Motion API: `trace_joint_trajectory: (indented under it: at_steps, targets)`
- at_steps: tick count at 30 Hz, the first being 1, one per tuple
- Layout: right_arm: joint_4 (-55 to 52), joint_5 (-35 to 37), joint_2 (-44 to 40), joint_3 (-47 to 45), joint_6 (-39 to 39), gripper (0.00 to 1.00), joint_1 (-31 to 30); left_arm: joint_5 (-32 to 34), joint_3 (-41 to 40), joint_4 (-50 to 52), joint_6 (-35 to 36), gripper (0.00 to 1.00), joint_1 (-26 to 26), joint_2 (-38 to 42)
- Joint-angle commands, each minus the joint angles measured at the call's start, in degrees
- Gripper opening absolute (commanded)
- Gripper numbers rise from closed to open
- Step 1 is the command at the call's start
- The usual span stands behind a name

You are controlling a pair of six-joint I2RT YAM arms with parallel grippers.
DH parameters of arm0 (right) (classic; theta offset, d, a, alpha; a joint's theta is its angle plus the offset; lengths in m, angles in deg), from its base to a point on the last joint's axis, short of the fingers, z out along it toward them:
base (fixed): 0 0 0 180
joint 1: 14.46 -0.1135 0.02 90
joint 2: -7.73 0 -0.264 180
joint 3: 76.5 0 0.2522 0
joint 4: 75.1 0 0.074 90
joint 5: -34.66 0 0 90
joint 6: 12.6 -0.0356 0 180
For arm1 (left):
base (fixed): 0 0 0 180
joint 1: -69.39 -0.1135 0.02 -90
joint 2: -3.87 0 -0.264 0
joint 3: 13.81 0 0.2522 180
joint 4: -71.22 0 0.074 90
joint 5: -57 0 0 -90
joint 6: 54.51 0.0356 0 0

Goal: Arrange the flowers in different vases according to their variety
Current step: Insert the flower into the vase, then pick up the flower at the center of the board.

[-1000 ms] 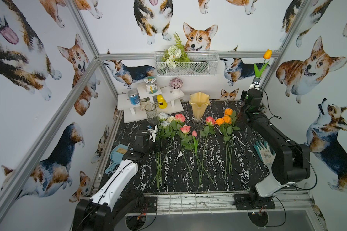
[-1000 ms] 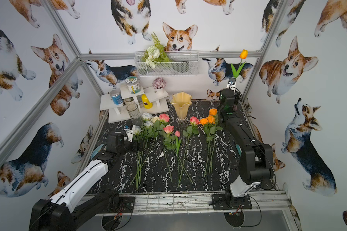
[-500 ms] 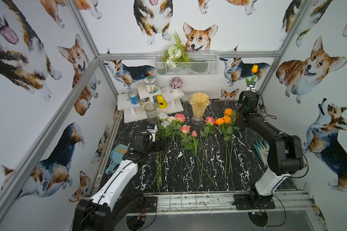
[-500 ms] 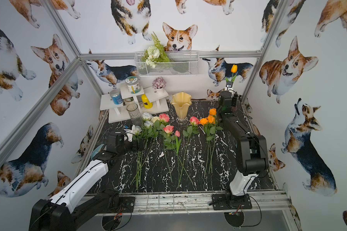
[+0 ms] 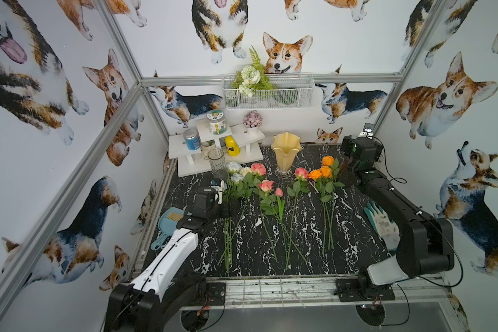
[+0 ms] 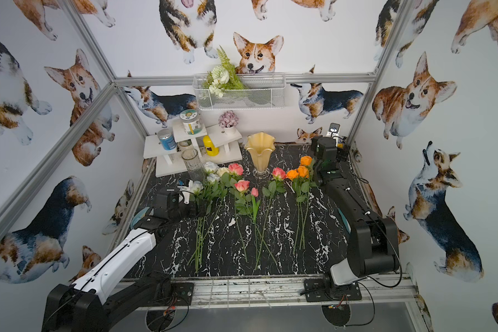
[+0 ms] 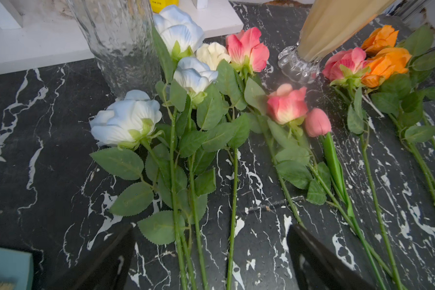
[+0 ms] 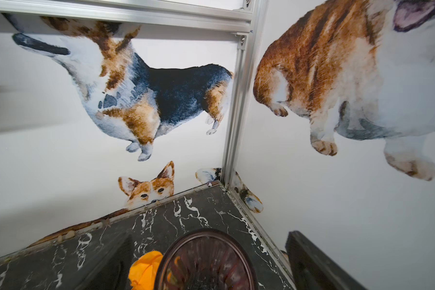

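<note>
I'd just dropped the right gripper (image 8: pixel 209 237) from up high and spread it over the purple vase (image 8: pixel 206 266), orange flower (image 8: pixel 145 270) now at its rim, probably in; other flowers (image 5: pixel 266 185) lay on the desk (image 5: pixel 354 238), left gripper (image 7: pixel 210 226) apart too.

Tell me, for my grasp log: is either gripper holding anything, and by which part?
Nothing is held: left gripper open over white rose stems, right gripper open over the purple vase.
</note>
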Motion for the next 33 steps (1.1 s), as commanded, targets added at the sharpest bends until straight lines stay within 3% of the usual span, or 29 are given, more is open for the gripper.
trace_joint_trajectory:
  at_steps: [1,10,17,20,33]
  targets:
    - [-9.01,-3.99,-2.98,-0.19,-6.05,1.00,-0.50,2.01,0.92,4.30,-1.89,0.98,-0.08,-0.65]
    - [-23.21,-20.34,-11.66,-3.32,-14.57,1.00,-1.84,3.33,-0.25,11.90,-9.25,0.91,0.21,-1.75]
    - [-28.30,-31.82,-14.59,-5.98,-16.46,1.00,-3.81,2.67,2.85,17.19,-12.30,0.74,0.80,-7.59]
    - [-28.94,-33.64,-15.70,-7.64,-16.66,1.00,-4.64,1.96,1.96,17.44,-14.33,0.68,1.13,-7.91]
    - [-29.05,-35.21,-17.89,-10.48,-16.45,1.00,-4.75,9.53,1.95,15.69,-16.13,0.50,1.33,-15.69]
